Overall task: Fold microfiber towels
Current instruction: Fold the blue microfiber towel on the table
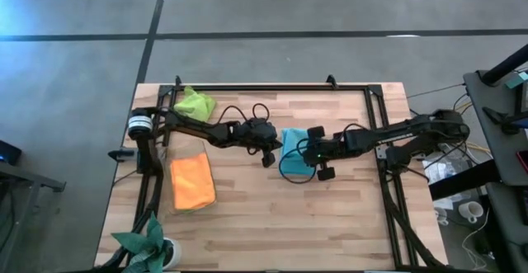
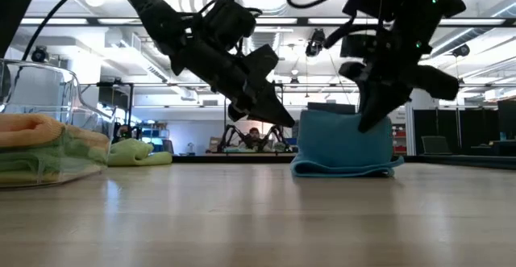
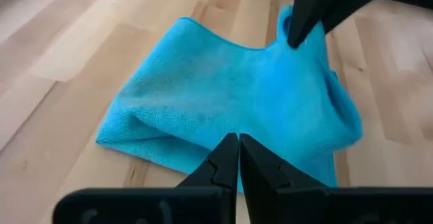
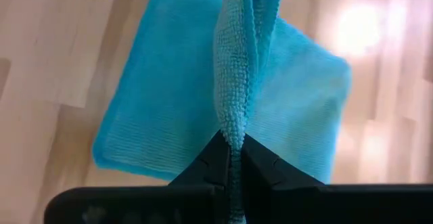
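Microfiber towels sit in three spots in the high view: a light blue towel near the middle of the wooden bench, a lime green towel bunched near the far left corner, and an orange towel lying flat toward the left side, with a potted plant at the near left corner. The left arm reaches in from the left edge, bent at the elbow, and its left gripper ends just beside the blue towel's left edge; the right arm stretches in from the right, and the right gripper sits over the towel's right part. In the low view, the light blue towel stands up from the bench with its lower part lying flat, lifted by the right gripper, which comes down from above, while the left gripper slants down beside the raised cloth, its tip clear of the bench. The left wrist view shows the left gripper with jaws pressed together and holding nothing, above the near edge of the blue towel. The right wrist view shows the right gripper with jaws pinching a raised fold of the blue towel, the rest lying spread on the bench.
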